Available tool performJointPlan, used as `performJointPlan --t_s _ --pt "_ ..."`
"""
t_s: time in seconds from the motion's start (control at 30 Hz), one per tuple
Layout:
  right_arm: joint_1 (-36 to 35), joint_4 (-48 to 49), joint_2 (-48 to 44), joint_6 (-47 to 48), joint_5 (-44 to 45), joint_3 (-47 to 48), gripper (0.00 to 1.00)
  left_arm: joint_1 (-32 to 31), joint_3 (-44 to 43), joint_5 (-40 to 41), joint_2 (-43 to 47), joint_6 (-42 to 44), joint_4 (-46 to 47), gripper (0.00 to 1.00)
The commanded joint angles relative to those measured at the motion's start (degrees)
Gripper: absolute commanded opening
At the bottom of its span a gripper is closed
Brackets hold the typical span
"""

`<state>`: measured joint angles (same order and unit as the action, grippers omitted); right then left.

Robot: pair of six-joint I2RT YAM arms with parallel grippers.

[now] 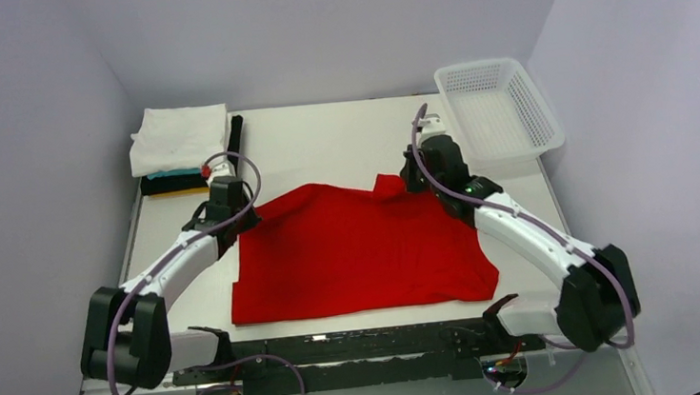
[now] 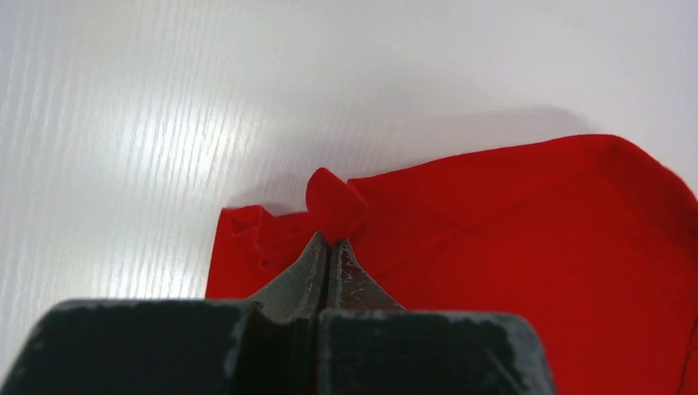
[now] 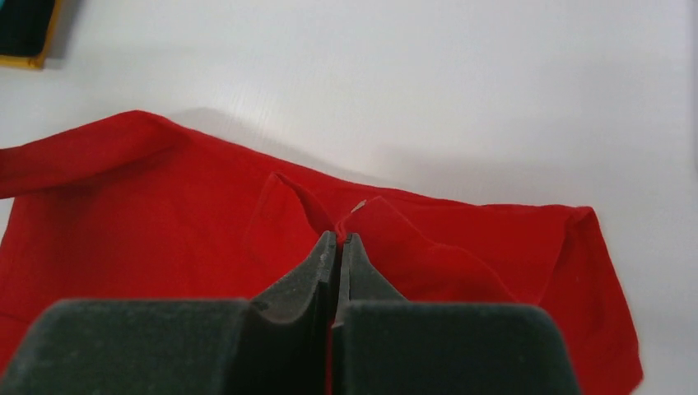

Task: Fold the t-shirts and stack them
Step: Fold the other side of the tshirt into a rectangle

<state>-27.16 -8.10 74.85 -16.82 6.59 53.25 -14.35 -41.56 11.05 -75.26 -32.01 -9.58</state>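
A bright red t-shirt (image 1: 361, 254) lies spread across the middle of the table. My left gripper (image 1: 233, 211) pinches its far left corner; in the left wrist view the jaws (image 2: 331, 240) are shut on a small fold of the red cloth (image 2: 527, 222). At the far right edge my right gripper (image 1: 418, 174) is likewise shut on cloth, and the right wrist view shows a ridge of the red fabric (image 3: 165, 222) caught at the gripper tips (image 3: 339, 237). A stack of folded shirts (image 1: 179, 141), white on top with teal, black and yellow-orange edges below, sits at the back left.
A white plastic mesh basket (image 1: 498, 108) stands at the back right corner. The black shirt's edge sticks out on the right of the folded stack. A black rail (image 1: 341, 351) runs along the table's near edge between the arm bases.
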Motion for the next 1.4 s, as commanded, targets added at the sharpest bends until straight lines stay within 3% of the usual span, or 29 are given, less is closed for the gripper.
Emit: performJointPlan --t_s 0.0,0.33,0.73,1.03,1.27,1.37 --pt "-0.9 -4.8 -9.3 -2.5 5.2 -4.6 0.0 -3.1 5.9 4.3 6.5 -3.3 3.1 0.0" --pt "-1.3 -17.1 -22.5 -4.9 6.6 -10.1 0.0 -6.2 16.5 7.1 19.6 -7.6 4.0 0.0" --pt "-1.3 -24.8 -27.5 -6.6 5.4 -9.2 0.0 -6.9 21.0 6.2 28.6 -9.8 1.0 0.0" --pt "-1.4 -28.7 -29.2 -8.4 4.5 -10.1 0.0 -6.9 24.1 5.5 31.2 -10.7 0.4 0.0" --pt "-1.4 -25.6 -25.6 -9.8 3.1 -13.9 0.01 -6.9 26.1 6.1 28.7 -13.3 3.8 0.03" --pt "-1.4 -29.6 -26.1 -12.0 3.4 -14.2 0.05 -6.9 25.7 6.8 28.8 -14.0 0.9 0.11"
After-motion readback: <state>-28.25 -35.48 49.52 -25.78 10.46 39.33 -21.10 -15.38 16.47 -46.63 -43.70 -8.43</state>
